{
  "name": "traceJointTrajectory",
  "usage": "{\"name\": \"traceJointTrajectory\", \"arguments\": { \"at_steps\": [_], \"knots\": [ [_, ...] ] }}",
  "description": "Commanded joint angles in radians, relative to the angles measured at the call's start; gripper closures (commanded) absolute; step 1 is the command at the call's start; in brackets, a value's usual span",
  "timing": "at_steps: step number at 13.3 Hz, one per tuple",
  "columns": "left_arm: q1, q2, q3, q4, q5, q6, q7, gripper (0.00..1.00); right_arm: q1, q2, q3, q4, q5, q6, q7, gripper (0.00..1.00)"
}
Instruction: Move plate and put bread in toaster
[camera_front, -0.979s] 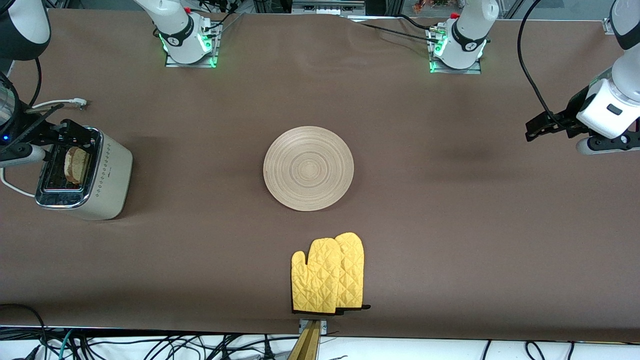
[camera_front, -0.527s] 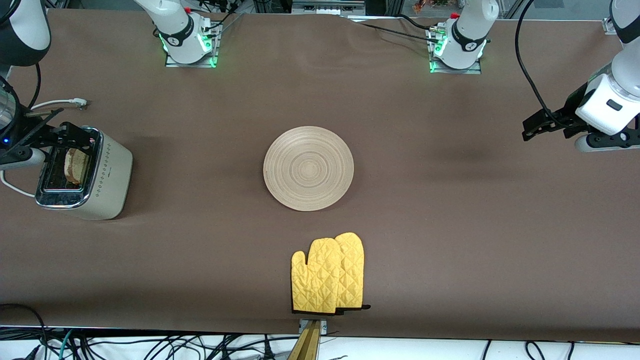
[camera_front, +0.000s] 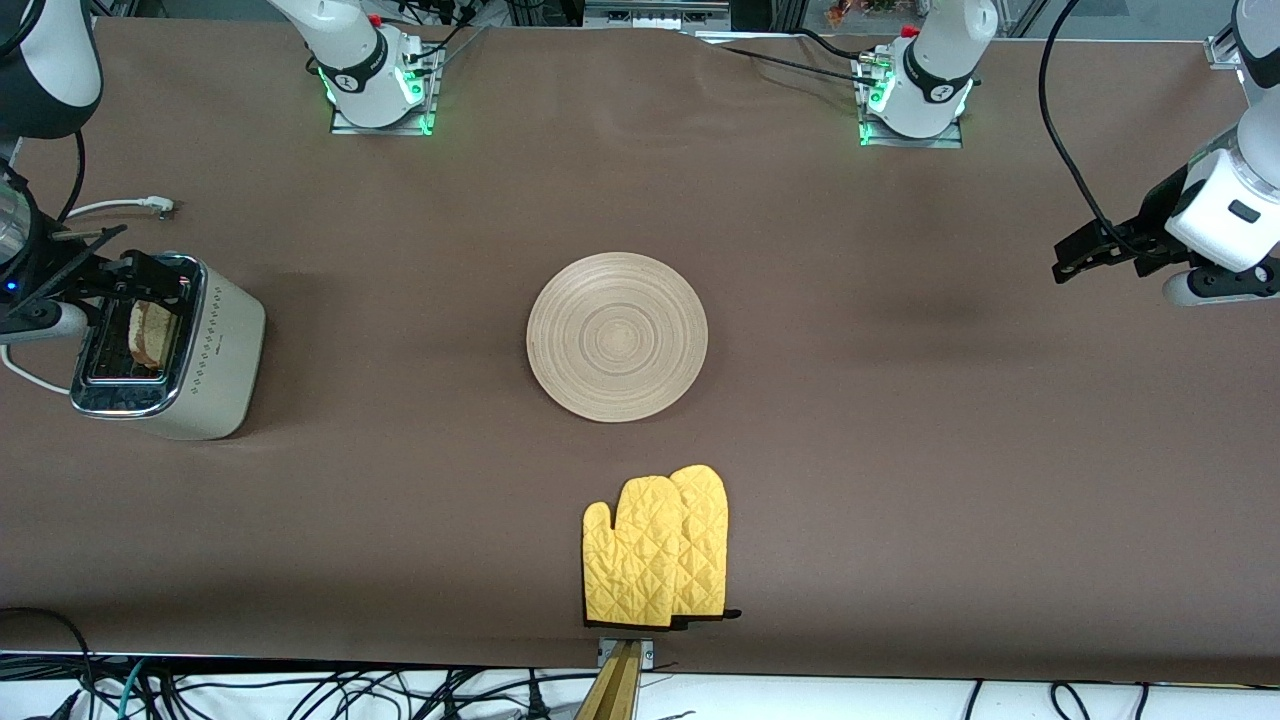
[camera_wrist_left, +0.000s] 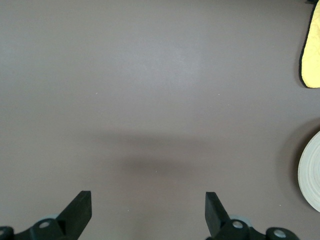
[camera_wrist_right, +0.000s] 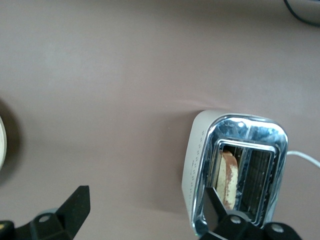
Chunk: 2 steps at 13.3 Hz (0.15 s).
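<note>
Standing on edge in one slot of the toaster, the squarish slice of light brown bread (camera_front: 150, 333) with its darker crust shows partly above the opening; in the right wrist view the bread (camera_wrist_right: 228, 177) sits in the slot nearer the dotted side. The cream-beige two-slot toaster (camera_front: 205, 350) with a shiny chrome top rests on the brown surface (camera_front: 900, 450) at the right arm's end, and its white cord (camera_front: 110, 208) lies on the surface beside it, farther from the front camera.

The right pincer (camera_front: 125, 277) is over the toaster's top, at the end farther from the front camera. Its two black fingers (camera_wrist_right: 75, 205) stand wide apart and hold nothing.

The round, flat, light beige wooden plate (camera_front: 617, 336) with concentric ring grooves lies in the middle of the surface, well apart from the toaster, and nothing is on it. A pair of yellow quilted oven mitts (camera_front: 656, 548) lies nearer to the front camera than the plate, close to the surface edge.

The left pincer (camera_front: 1075, 255) waits in the air over the bare surface at the left arm's end, well apart from the plate. Its fingers (camera_wrist_left: 80, 207) are also spread apart and empty; the left wrist view shows an edge of the plate (camera_wrist_left: 311, 172) and a corner of a mitt (camera_wrist_left: 312, 50).
</note>
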Motion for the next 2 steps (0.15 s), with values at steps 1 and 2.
{"name": "traceJointTrajectory", "arguments": {
  "at_steps": [1, 2],
  "knots": [
    [-0.009, 0.016, -0.003, 0.027, -0.023, -0.013, -0.002, 0.00, -0.014, 0.011, 0.015, 0.021, -0.014, -0.003, 0.059, 0.00],
    [-0.009, 0.015, -0.003, 0.027, -0.023, -0.014, -0.002, 0.00, -0.014, 0.011, 0.015, 0.024, -0.014, -0.003, 0.059, 0.00]
  ]
}}
